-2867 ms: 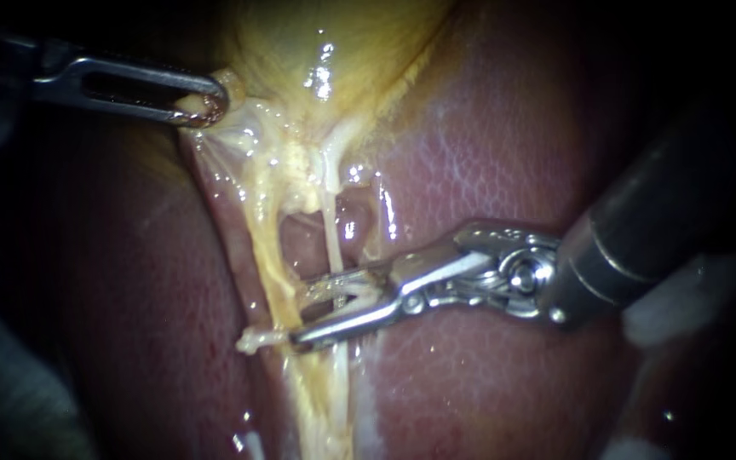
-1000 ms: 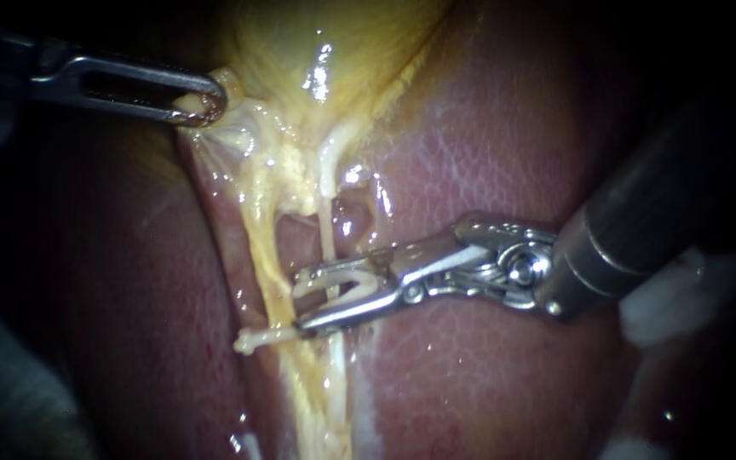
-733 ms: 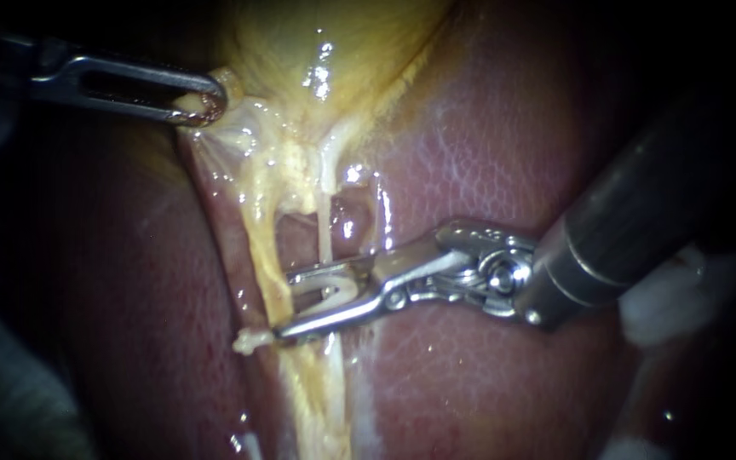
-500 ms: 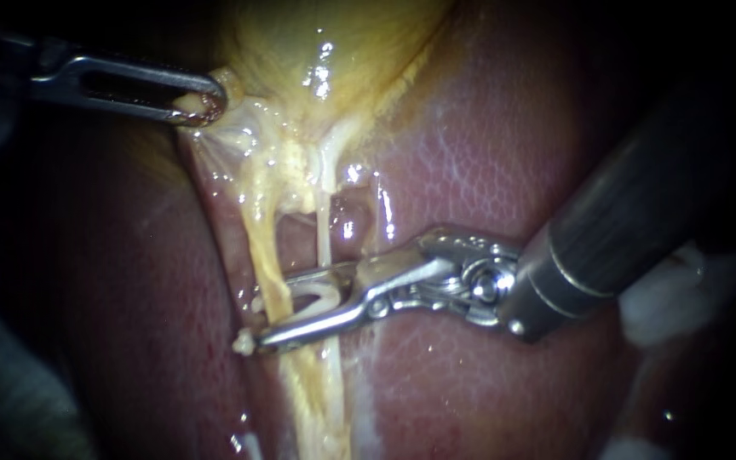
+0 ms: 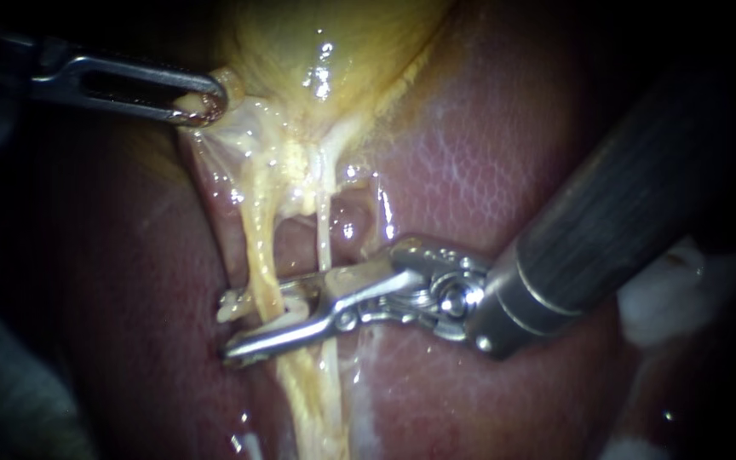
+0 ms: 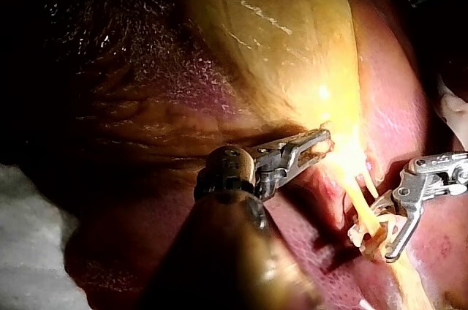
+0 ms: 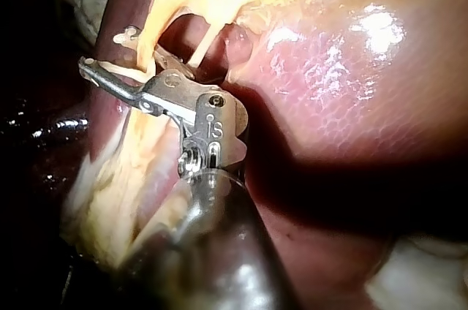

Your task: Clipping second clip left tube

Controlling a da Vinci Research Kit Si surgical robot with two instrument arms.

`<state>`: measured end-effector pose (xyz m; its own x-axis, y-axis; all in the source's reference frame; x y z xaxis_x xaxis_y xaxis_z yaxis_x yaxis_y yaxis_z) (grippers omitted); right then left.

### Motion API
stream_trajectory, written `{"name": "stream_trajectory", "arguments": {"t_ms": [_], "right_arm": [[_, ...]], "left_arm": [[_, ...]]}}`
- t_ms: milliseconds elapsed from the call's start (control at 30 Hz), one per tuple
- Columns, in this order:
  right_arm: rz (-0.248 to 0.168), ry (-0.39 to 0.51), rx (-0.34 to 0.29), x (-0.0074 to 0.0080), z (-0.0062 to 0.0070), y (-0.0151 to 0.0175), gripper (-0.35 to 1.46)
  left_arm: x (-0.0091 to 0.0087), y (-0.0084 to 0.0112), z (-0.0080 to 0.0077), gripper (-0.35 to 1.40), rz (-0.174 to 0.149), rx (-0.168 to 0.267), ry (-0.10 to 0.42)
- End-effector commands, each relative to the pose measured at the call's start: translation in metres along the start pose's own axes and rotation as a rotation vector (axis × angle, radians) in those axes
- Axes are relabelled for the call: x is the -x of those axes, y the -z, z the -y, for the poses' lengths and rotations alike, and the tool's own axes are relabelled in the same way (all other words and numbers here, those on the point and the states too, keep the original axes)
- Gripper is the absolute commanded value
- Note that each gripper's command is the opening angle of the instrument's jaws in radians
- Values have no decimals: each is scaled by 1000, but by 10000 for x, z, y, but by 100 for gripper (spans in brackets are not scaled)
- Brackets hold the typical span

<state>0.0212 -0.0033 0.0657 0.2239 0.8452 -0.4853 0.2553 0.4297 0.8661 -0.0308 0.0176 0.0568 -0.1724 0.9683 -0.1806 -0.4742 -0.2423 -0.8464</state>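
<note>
- The left instrument [image 5: 202, 104], a slim steel shaft ending in slotted jaws, comes in from the upper left. Its jaws are closed on a fold of pale tissue at the neck of the glossy yellow gallbladder [image 5: 325, 43].
- That hold seems meant to draw the neck up and aside, so the strands below it stand taut and apart over the mottled pink-red liver [image 5: 487, 145].
- The left tube [image 5: 259, 247], the thicker yellow cord of the two, runs down from the neck. Beside it hangs a thin pale tube [image 5: 324, 234], with a window of liver showing between them.
- The right instrument [image 5: 232, 328], a broad dark shaft with a hinged steel tip, reaches in from the right and lies roughly crosswise to the tubes, which would give a square bite.
- Its jaws stand narrowly apart with a plain gap. The left tube lies between them, one jaw on each side, and it does not look squeezed.
- A whitish clip [image 5: 233, 302] shows at the upper jaw's tip, beyond the far side of the tube. This suggests the clip spans the tube's full width.
- The right wrist view agrees: both tips reach clear past the yellow cord.
- To my eye the placing is done and only the closing remains.
- One worry is that the thin pale tube meets the upper jaw close to the hinge. I cannot tell whether it passes behind the jaw or sits inside the bite.
</note>
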Motion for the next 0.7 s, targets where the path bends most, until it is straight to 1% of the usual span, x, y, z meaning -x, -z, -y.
{"name": "stream_trajectory", "arguments": {"t_ms": [33,267,400,500,700], "right_arm": [[3,-1,-6,-1,2,0,45],[19,-5,-36,-5,25,-9,44],[34,-5,-63,-7,37,-16,43],[43,-6,-80,-10,43,-18,42],[41,-11,-85,-19,49,-16,36]], "left_arm": [[0,0,0,-35,0,0,0],[0,0,0,-35,0,0,0],[0,1,1,-35,0,0,0],[0,1,1,-35,0,0,0],[0,1,1,-35,0,0,0]]}}
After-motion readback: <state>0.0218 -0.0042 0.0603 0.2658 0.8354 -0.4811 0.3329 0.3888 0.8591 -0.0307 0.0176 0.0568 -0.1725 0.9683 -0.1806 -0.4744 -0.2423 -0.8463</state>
